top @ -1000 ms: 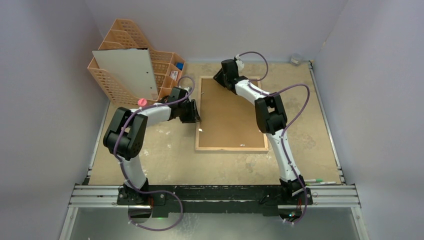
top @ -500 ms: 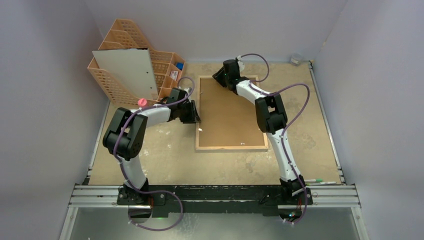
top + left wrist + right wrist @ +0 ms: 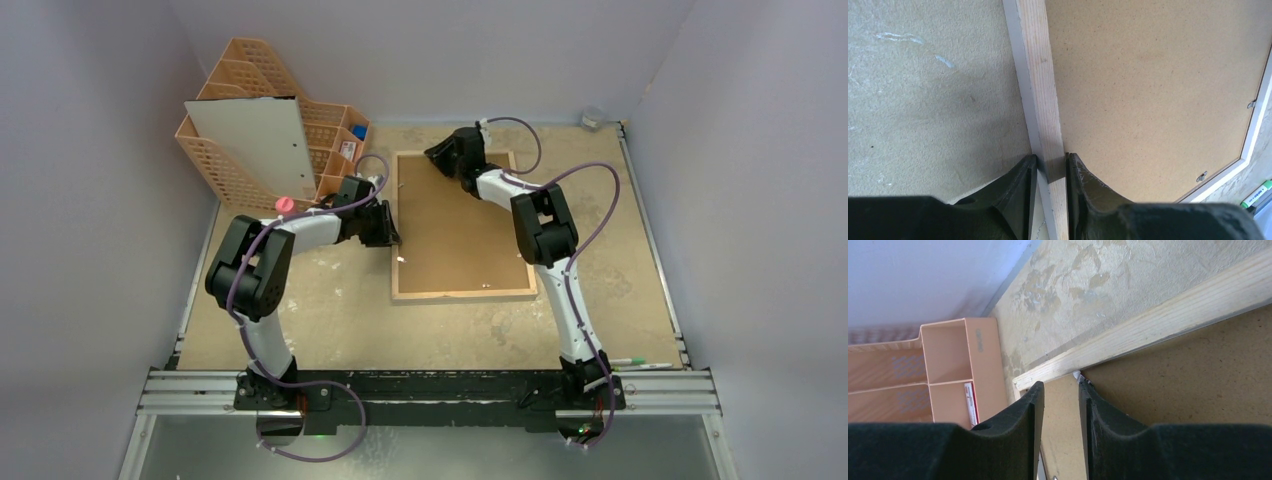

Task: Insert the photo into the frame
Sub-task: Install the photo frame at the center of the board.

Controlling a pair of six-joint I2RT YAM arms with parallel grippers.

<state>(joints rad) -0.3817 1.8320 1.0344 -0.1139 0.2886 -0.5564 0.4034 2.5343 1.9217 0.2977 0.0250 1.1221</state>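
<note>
The frame (image 3: pixel 460 296) lies face down mid-table, its light wood rim (image 3: pixel 1035 60) around a brown fibreboard back (image 3: pixel 460 220). My left gripper (image 3: pixel 390 232) is shut on the frame's left rim, one finger against each side of the wood (image 3: pixel 1052 160). My right gripper (image 3: pixel 437 155) hovers over the far left corner of the frame (image 3: pixel 1148 325). Its jaws stand open (image 3: pixel 1061 385) above the fibreboard (image 3: pixel 1198 370), with one fingertip by a small metal tab. A large white sheet (image 3: pixel 250 140), seemingly the photo's plain reverse, leans upright in the organiser.
A peach lattice file organiser (image 3: pixel 250 65) stands at the far left, its compartments (image 3: pixel 948 370) close to the frame's corner. Small metal tabs (image 3: pixel 1201 176) line the frame's inner edge. Pens (image 3: pixel 635 362) lie at the near right edge of the table.
The left jaws have closed onto the frame's left rim. The right gripper has shifted slightly right along the far edge and its jaws have narrowed a little.
</note>
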